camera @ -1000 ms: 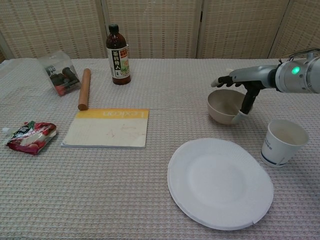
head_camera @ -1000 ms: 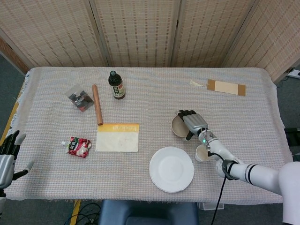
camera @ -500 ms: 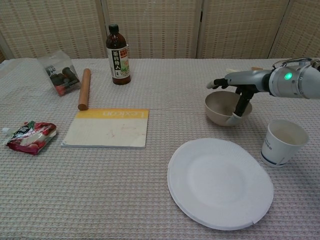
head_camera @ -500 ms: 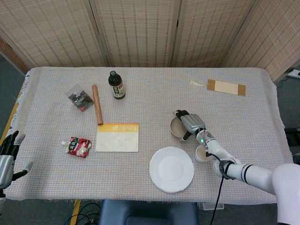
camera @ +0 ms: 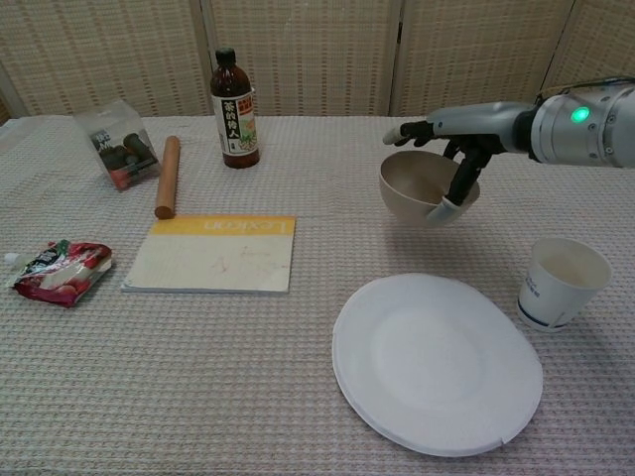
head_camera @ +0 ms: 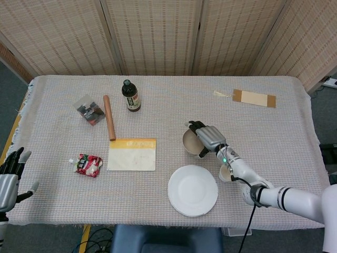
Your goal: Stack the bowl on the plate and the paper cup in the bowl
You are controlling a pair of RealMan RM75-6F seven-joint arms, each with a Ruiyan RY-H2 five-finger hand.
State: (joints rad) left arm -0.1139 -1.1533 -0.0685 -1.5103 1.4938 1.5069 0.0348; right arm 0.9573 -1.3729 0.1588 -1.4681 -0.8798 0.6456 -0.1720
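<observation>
Now the right hand (camera: 451, 134) grips the beige bowl (camera: 422, 186) by its rim, lifted off the tablecloth. The white paper plate (camera: 437, 362) lies at the bowl's six o'clock. The left hand (head_camera: 9, 176) rests empty, fingers apart.

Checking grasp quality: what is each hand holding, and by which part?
The right hand pinches the bowl at its rim, thumb outside. The left hand holds nothing.

Tabletop (camera: 298, 416) under coarse, matt woven cloth; plate (camera: 437, 362) and paper cup (camera: 561, 283) matt white paper. Bowl (camera: 417, 188) smooth beige, faint sheen; rolling pin (camera: 167, 177) plain wood. Bottle (camera: 234, 99) dark and glossy; robot hand (camera: 451, 129) smooth grey metal or plastic.
</observation>
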